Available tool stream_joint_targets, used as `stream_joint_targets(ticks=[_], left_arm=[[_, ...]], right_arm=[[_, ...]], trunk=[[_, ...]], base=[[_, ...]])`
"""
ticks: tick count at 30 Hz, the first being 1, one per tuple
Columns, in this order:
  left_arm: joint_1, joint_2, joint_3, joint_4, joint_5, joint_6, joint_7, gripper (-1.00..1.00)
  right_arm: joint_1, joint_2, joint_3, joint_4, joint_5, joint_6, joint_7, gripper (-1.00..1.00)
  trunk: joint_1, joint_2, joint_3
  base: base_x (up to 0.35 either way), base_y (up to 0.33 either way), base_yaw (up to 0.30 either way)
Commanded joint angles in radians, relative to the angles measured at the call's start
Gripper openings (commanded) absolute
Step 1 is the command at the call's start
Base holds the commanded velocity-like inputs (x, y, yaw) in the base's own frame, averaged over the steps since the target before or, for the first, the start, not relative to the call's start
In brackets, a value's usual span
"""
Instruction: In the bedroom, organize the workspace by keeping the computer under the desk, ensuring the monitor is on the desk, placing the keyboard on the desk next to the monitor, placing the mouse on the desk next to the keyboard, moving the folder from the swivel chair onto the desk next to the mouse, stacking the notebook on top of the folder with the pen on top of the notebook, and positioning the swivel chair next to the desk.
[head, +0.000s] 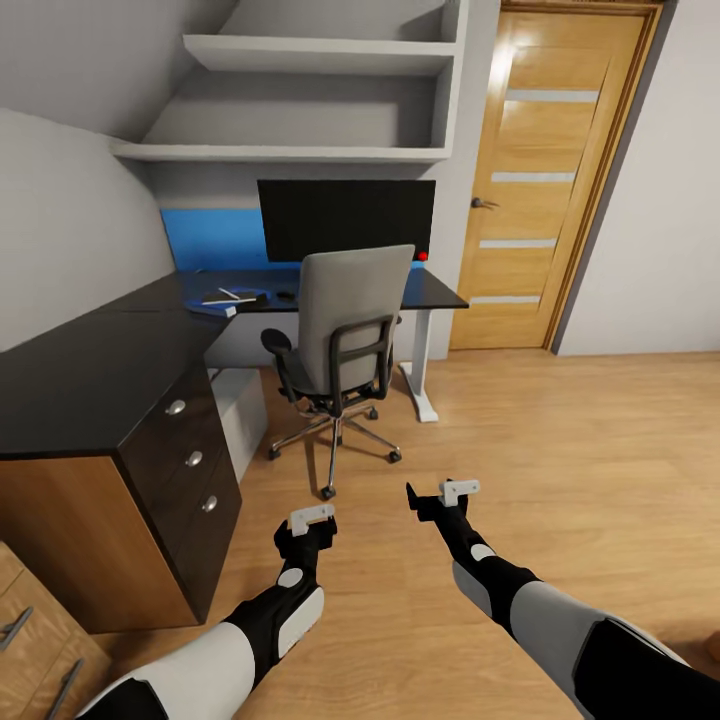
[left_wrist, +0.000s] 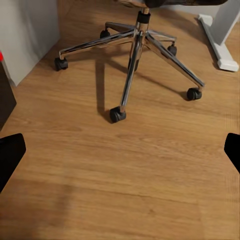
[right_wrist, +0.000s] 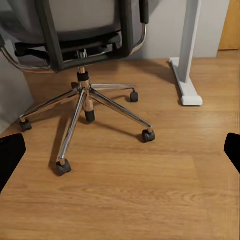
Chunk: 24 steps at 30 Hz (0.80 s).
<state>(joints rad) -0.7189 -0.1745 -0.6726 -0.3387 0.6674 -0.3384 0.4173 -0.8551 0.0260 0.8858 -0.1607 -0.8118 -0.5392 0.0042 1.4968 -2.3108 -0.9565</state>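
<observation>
The chair (head: 345, 345) stands at the desk (head: 90, 370), its back hiding part of the monitor (head: 345, 215) at the rear edge. The folder (head: 225, 302) (something pale lies on top) sits near the desk's inner corner. Both grippers, left (head: 312, 520) and right (head: 445, 493), hover over the floor (head: 560, 450), jaws spread, holding nothing.

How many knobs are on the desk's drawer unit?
3, stacked down the drawer unit front under the desk: top knob, middle knob, bottom knob. None looks hidden.
</observation>
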Motion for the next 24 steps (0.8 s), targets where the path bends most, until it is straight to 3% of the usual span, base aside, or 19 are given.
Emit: stream_joint_targets(ticks=[1, 17, 24], left_arm=[[-0.001, 0.000, -0.008, 0.001, 0.008, -0.005, 0.006, 1.00], [-0.001, 0.000, -0.006, 0.008, 0.009, -0.004, 0.006, 1.00], [-0.002, 0.000, -0.006, 0.164, 0.008, -0.007, -0.001, 1.00]], right_arm=[[-0.001, 0.000, 0.008, 0.001, -0.010, -0.004, 0.000, 1.00], [-0.001, 0.000, 0.009, 0.012, -0.010, -0.004, 0.000, 1.00], [0.014, -0.004, 0.007, 0.030, -0.012, -0.007, -0.001, 1.00]], trunk=[[-0.004, 0.007, 0.002], [-0.065, 0.119, 0.052], [-0.092, 0.168, 0.074]], base=[[0.000, 0.000, 0.000], [0.000, 0.000, 0.000], [0.000, 0.000, 0.000]])
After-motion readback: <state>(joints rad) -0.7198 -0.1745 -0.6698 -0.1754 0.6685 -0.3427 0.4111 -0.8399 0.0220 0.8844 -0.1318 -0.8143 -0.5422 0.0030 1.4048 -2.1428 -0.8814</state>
